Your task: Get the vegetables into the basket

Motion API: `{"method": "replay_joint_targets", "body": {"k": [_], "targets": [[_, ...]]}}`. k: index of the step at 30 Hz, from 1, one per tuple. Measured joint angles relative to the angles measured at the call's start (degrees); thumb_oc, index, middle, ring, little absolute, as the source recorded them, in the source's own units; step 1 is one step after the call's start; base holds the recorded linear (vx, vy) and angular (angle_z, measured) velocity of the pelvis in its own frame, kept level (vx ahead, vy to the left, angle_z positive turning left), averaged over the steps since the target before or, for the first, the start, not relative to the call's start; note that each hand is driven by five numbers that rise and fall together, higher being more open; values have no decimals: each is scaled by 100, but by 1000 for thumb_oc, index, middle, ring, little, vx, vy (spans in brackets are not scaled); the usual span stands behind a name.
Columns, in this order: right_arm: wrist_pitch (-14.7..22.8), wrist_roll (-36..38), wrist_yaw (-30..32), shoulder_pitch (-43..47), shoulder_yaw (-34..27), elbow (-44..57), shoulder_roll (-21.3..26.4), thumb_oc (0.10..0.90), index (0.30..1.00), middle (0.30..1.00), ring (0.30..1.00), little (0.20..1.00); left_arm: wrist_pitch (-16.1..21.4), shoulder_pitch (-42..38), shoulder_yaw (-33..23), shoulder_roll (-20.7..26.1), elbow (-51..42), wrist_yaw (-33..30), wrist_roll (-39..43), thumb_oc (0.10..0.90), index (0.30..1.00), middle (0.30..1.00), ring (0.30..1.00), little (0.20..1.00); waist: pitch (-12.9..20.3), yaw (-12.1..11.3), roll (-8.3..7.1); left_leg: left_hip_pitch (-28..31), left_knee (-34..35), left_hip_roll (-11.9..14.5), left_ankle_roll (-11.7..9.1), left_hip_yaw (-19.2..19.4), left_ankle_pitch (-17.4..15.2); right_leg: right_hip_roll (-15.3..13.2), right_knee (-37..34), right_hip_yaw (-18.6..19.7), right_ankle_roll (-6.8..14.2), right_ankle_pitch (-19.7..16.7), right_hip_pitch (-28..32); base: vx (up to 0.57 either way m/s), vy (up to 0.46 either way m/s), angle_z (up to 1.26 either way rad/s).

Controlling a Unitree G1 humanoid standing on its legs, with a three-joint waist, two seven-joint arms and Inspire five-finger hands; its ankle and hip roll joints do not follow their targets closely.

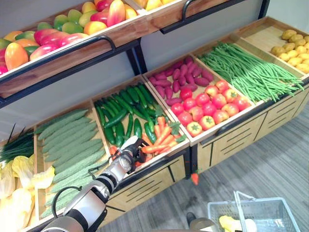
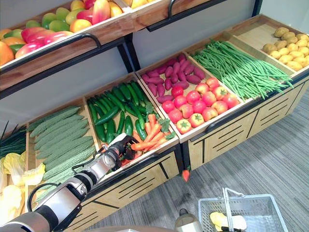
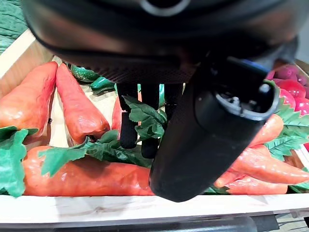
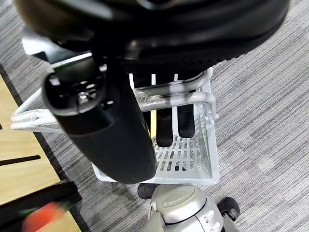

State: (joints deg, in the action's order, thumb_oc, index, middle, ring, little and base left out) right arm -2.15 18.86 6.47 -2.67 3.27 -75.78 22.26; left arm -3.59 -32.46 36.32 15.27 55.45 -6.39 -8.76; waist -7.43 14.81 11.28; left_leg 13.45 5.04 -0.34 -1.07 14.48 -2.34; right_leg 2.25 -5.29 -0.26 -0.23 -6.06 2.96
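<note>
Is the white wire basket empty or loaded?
Loaded: pale yellow produce lies inside the white wire basket; right hand grips its handle.

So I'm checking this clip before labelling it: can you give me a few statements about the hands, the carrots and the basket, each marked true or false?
1. The left hand is down among the carrots in the display crate. True.
2. The right hand has its fingers round the basket's handle. True.
3. The basket sits on the shelf beside the tomatoes. False: it is down over the grey floor, in front of the stand.
4. The carrots share their crate with the cucumbers. True.
5. The green beans lie in the crate next to the left hand. False: they are further to the right, past the tomatoes.
6. The basket is empty. False: something yellow lies in it.
</note>
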Motion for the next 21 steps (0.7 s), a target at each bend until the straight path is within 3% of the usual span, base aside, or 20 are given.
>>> {"method": "replay_joint_targets", "body": {"k": [7, 12, 17, 21], "targets": [[-1, 0, -26, -5, 2, 42, -29, 400, 300, 300, 300, 300, -51, -2, -6, 177, -412, 23, 5, 400, 300, 300, 300, 300, -66, -59, -65, 8, -2, 0, 17, 0, 13, -3, 0, -1, -5, 3, 28, 0, 0, 0], [-22, 1, -66, 14, 0, 45, -82, 400, 300, 300, 300, 300, -8, -21, -40, 839, -1823, 18, 215, 400, 300, 300, 300, 300, -211, -274, -216, 46, -20, -21, 20, -82, 14, -41, 1, -66, -13, 7, 111, 4, 10, 9], [-38, 0, -162, 40, 71, 61, -104, 400, 300, 300, 300, 300, 38, -44, -293, 1289, -2031, -73, 334, 400, 300, 300, 300, 300, -285, -482, -337, 117, -6, -34, 22, -176, 14, -65, 1, -144, -20, 18, 199, -2, 24, 9], [-99, 0, -210, 71, 63, 76, -145, 400, 300, 300, 300, 300, -34, 25, -541, 1743, -3080, -64, 564, 400, 300, 300, 300, 300, -341, -701, -479, 124, -10, -53, 32, -264, 19, -100, 6, -213, 48, -30, 236, -3, 35, 11]]}}
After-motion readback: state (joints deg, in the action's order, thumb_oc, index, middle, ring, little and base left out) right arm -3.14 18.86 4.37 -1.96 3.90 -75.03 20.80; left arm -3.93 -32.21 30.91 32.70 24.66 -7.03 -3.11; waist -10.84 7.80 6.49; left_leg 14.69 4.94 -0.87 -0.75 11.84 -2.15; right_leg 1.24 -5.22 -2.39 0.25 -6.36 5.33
